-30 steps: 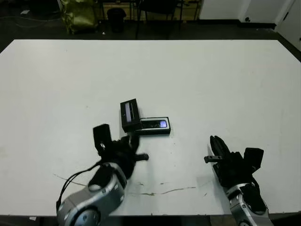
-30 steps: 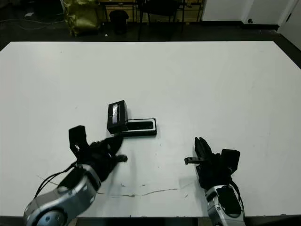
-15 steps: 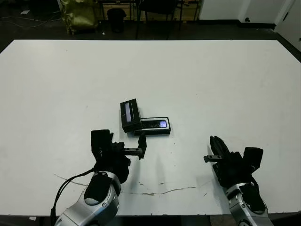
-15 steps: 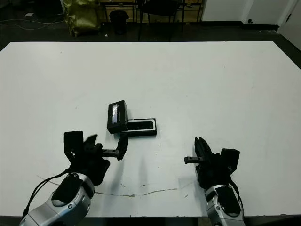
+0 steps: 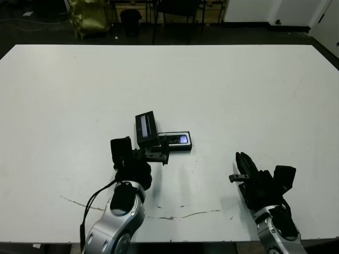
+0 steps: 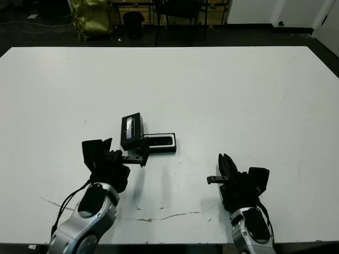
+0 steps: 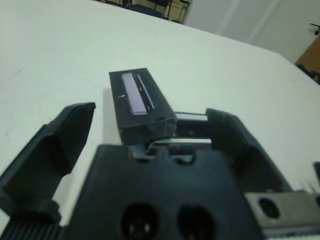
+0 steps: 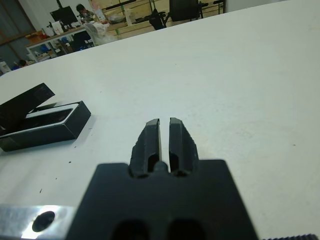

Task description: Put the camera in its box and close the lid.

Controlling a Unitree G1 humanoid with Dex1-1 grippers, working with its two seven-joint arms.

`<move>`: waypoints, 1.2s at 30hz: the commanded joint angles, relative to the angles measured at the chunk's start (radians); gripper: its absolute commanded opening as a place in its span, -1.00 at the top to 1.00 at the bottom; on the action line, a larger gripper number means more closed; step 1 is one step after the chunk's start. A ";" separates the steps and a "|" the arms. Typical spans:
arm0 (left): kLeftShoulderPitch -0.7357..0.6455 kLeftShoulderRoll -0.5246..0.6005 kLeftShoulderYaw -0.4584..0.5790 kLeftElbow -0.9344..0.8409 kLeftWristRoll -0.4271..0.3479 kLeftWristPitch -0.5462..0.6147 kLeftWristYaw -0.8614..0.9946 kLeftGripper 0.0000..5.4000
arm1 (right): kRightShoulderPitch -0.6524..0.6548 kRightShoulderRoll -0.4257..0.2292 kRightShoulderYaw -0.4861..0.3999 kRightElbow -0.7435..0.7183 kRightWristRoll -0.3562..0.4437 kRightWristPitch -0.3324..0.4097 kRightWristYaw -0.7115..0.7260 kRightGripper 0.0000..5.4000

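Observation:
The box (image 5: 186, 146), a shallow black tray, lies near the table's middle. The camera (image 5: 179, 139) rests inside it, its bluish patch toward the right end. The lid (image 5: 146, 128), black with a pale strip, leans tilted on the box's left end. My left gripper (image 5: 143, 153) stands open just in front of the lid. In the left wrist view its fingers (image 7: 56, 143) flank the near end of the lid (image 7: 141, 101) without touching it. My right gripper (image 5: 241, 167) is shut and holds nothing, held just above the table well to the right of the box (image 8: 49, 126).
Thin scratch marks (image 5: 180, 216) cross the table near the front edge between my arms. Beyond the far edge are a yellow-green bag (image 5: 87, 16) and chair legs. A person (image 8: 80, 9) sits at distant desks in the right wrist view.
My left gripper has turned level, opened wide and moved forward up to the lid's near end. The right arm, box and lid have not moved.

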 commanded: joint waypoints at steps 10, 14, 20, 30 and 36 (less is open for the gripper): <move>-0.042 -0.117 0.018 0.064 -0.087 -0.012 0.066 -0.99 | 0.029 -0.020 0.011 -0.014 -0.005 0.075 -0.012 1.00; -0.047 -0.118 0.018 0.079 -0.098 -0.028 0.076 -0.99 | 0.034 -0.021 0.016 -0.029 -0.014 0.090 -0.020 1.00; -0.044 -0.124 0.011 0.077 -0.132 -0.024 0.090 -0.99 | 0.033 -0.009 0.013 0.013 -0.004 0.058 -0.009 1.00; -0.054 -0.102 -0.008 0.078 -0.155 -0.027 0.072 -0.99 | 0.060 0.003 0.043 -0.050 -0.026 0.105 -0.056 1.00; -0.060 -0.095 -0.019 0.074 -0.156 -0.001 0.075 -0.99 | 0.059 0.011 0.039 -0.033 -0.024 0.096 -0.050 1.00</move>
